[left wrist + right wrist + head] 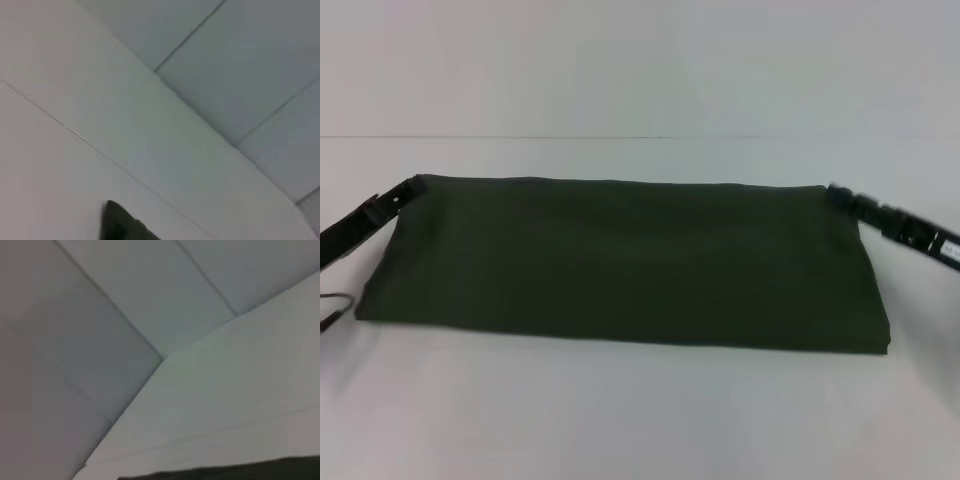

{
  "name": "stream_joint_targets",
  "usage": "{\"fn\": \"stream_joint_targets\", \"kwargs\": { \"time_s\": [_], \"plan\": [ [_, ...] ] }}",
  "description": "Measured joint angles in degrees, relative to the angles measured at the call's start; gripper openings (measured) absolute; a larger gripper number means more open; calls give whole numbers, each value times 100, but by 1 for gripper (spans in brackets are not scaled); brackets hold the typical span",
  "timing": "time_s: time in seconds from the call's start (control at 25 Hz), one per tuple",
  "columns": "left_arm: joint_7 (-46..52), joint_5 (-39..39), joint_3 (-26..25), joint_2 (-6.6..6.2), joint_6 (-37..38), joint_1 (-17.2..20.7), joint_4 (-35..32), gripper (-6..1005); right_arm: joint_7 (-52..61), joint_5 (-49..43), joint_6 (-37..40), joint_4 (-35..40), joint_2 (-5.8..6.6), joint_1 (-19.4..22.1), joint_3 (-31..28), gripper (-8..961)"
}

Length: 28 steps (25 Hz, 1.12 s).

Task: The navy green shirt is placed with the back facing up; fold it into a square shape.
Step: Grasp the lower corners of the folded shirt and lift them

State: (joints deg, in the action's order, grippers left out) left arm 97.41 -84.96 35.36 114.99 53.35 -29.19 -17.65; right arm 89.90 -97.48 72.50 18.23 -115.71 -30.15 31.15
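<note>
The navy green shirt [620, 260] lies on the white table [620, 420] as a wide, flat, folded rectangle with its plain side up. My left gripper [412, 187] is open at the shirt's far left corner. At the far right corner, my right gripper [836, 193] is open as well. The far edge runs straight between them. A dark bit of the shirt [120, 225] shows at the edge of the left wrist view. The right wrist view shows a dark strip of the shirt [240, 472].
White table surface surrounds the shirt on all sides, with a pale wall [640, 60] behind the table's far edge. A thin cable [332, 305] hangs by the left arm near the shirt's left side.
</note>
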Motion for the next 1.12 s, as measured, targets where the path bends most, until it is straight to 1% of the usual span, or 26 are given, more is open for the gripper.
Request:
{"fn": "stream_joint_targets", "kwargs": {
  "time_s": [0.12, 0.24, 0.36, 0.4, 0.52, 0.64, 0.8, 1.12],
  "plan": [
    [611, -445, 117, -88, 573, 387, -532, 714, -93, 0, 339, 9, 47, 133, 488, 890],
    [1262, -1095, 73, -125, 819, 669, -1094, 728, -272, -11, 530, 27, 60, 190, 1026, 890],
    [1484, -1523, 15, -178, 1023, 769, -1332, 729, -356, -106, 599, 56, 50, 197, 1444, 890],
    [1523, -1687, -43, -198, 1105, 770, -1365, 730, -360, -250, 607, 76, 22, 176, 1532, 890],
    [1572, -2060, -184, -227, 1230, 729, -1381, 731, -367, -363, 612, 82, -1, 153, 1548, 890],
    [1580, -2177, -223, -238, 1242, 722, -1385, 732, -410, -426, 616, 84, -13, 147, 1557, 890],
    [1599, -2386, -223, -245, 1081, 717, -1401, 739, -424, -432, 634, 84, -15, 163, 1560, 890],
    [1617, -2627, -222, -237, 933, 744, -1427, 844, -427, -432, 647, 84, -55, 158, 1570, 890]
  ]
}}
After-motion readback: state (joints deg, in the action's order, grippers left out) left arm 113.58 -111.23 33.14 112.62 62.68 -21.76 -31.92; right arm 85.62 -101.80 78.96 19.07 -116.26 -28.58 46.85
